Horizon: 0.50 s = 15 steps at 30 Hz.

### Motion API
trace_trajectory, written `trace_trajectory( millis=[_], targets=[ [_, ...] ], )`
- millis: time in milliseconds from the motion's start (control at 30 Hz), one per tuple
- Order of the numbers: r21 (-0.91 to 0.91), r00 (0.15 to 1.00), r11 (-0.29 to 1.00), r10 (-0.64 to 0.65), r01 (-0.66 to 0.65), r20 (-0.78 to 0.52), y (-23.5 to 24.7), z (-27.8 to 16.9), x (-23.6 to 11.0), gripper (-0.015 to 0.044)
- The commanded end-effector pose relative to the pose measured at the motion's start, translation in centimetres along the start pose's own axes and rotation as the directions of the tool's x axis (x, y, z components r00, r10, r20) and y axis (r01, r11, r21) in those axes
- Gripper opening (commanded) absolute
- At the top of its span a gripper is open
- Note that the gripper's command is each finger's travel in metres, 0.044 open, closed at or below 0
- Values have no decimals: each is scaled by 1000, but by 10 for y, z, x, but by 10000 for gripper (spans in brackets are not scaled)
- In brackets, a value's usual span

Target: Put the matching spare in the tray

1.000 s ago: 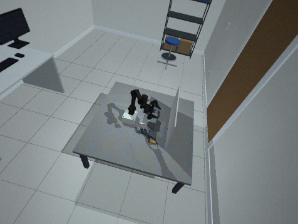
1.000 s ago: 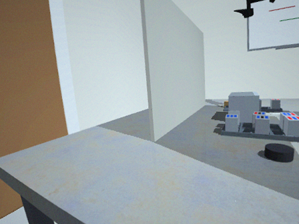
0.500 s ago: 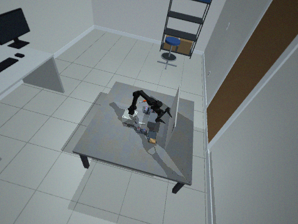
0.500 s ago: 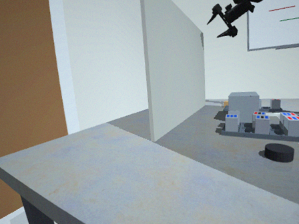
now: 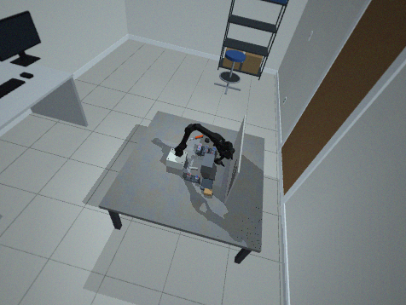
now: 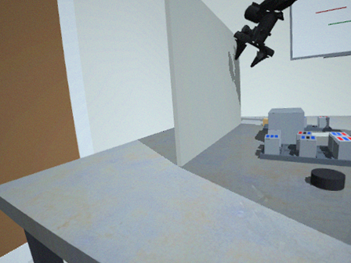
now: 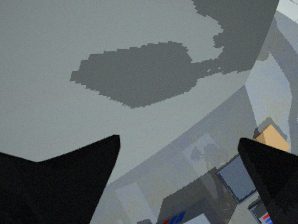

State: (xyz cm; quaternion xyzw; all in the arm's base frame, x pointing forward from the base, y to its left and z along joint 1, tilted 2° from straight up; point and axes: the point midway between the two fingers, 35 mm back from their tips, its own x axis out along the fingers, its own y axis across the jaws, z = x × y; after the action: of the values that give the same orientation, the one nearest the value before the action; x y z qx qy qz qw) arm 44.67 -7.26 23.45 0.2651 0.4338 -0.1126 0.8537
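My gripper (image 5: pixel 227 162) (image 6: pixel 244 62) (image 7: pixel 180 143) is open and empty, high above the table beside the upright panel. The mounted unit, a large grey box (image 5: pixel 207 164) (image 6: pixel 286 121), stands between the racks. At the bottom edge of the wrist view, red and blue marks (image 7: pixel 174 218) show on its panel side, partly cut off. A blue-grey tray (image 5: pixel 206 184) (image 7: pixel 237 180) lies beyond it. Grey spare blocks (image 6: pixel 272 144) (image 6: pixel 306 147) (image 6: pixel 343 147) with red, blue or black squares on top stand in a rack (image 6: pixel 286 157). More spares stand in a second rack.
The tall pale panel (image 5: pixel 241 145) (image 6: pixel 207 71) (image 7: pixel 45 60) stands close beside the gripper, whose shadow falls on it. An orange block (image 5: pixel 207 192) (image 7: pixel 272 137) lies beside the tray. A black puck (image 5: pixel 207 140) (image 6: pixel 328 180) and an orange-handled tool (image 5: pixel 199 136) lie near the first rack.
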Motion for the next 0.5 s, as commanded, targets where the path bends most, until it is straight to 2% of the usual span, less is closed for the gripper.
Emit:
trace_trajectory(
  millis=[0, 233, 467],
  targets=[
    [-204, 980, 979, -66, 27, -186, 23, -54, 19, 440],
    [-603, 834, 795, -285, -69, -472, 49, -160, 24, 440],
    [-634, 814, 768, -310, -89, -490, 50, -169, 22, 440]
  ],
)
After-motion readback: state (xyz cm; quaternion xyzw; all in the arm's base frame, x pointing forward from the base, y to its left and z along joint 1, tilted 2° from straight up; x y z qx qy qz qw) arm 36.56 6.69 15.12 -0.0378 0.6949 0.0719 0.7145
